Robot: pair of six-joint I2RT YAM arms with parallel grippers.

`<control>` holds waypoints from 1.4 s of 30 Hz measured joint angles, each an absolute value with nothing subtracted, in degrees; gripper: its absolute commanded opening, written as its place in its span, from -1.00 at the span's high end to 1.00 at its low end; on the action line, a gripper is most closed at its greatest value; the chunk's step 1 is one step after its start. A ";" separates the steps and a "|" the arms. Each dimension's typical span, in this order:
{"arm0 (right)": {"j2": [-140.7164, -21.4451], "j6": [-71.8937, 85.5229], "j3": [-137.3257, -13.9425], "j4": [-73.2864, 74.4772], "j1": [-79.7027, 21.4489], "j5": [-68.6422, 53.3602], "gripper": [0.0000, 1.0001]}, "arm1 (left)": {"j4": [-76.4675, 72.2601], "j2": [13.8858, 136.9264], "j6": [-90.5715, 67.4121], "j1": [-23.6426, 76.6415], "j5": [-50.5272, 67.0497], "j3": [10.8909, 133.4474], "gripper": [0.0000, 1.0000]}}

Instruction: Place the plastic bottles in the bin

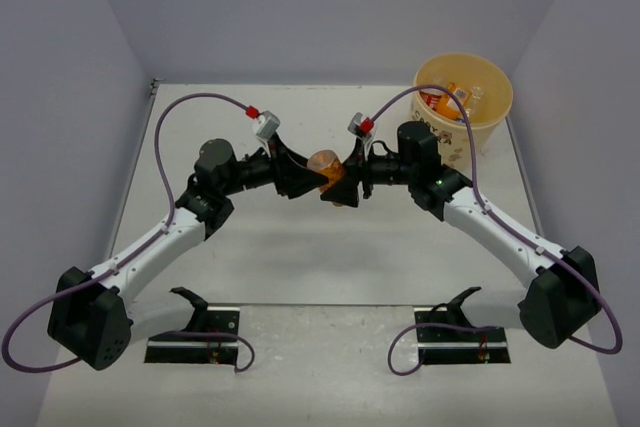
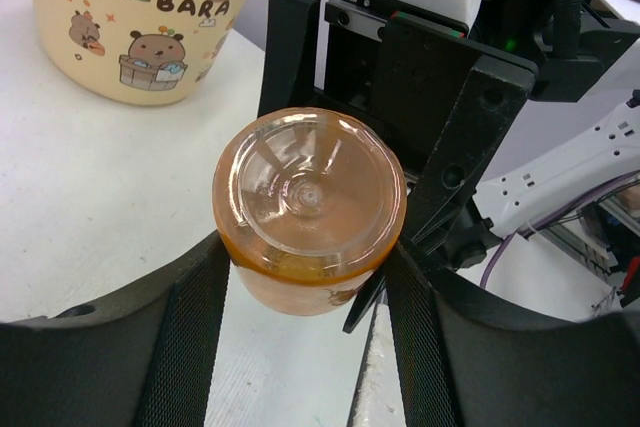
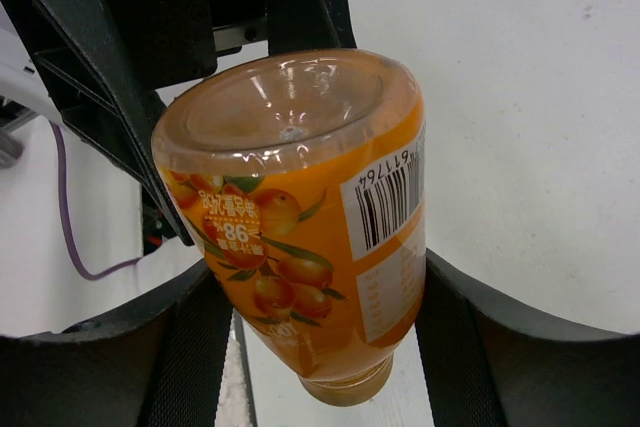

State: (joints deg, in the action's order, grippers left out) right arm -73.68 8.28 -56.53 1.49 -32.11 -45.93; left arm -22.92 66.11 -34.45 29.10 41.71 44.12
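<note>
A stubby orange plastic bottle [image 1: 325, 162] hangs above the middle of the table, upside down between both grippers. My left gripper [image 1: 312, 179] is shut on it; in the left wrist view the bottle's clear base [image 2: 310, 197] faces the camera, wedged between both pads. My right gripper [image 1: 342, 183] meets it from the other side. In the right wrist view the bottle [image 3: 300, 217] fills the gap with its clear base towards the camera, and both pads touch its label. The pale-yellow bin [image 1: 470, 137] stands at the far right with bottles [image 1: 447, 98] inside it.
The bin [image 2: 140, 17] shows cartoon figures and dark lettering in the left wrist view. Grey walls close the table on the left, back and right. Two black stands [image 1: 195, 332] [image 1: 465, 332] sit at the near edge. Purple cables loop over both arms.
</note>
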 measured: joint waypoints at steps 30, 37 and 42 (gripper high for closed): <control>-66.77 12.96 -63.49 5.59 -11.03 -15.58 0.53 | -1.81 57.31 -29.20 20.04 7.02 49.11 -1.00; -75.15 11.16 -76.13 4.75 -6.31 2.54 0.38 | 4.12 52.84 -29.35 16.14 -0.66 44.51 -1.00; -84.40 10.84 -81.78 5.80 -4.77 7.63 -0.16 | 5.64 51.59 -28.82 16.14 -2.22 44.10 -1.00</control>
State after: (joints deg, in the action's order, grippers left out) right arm -84.40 10.84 -81.78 5.80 -4.77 7.63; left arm 5.64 51.59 -28.82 16.14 -2.22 44.10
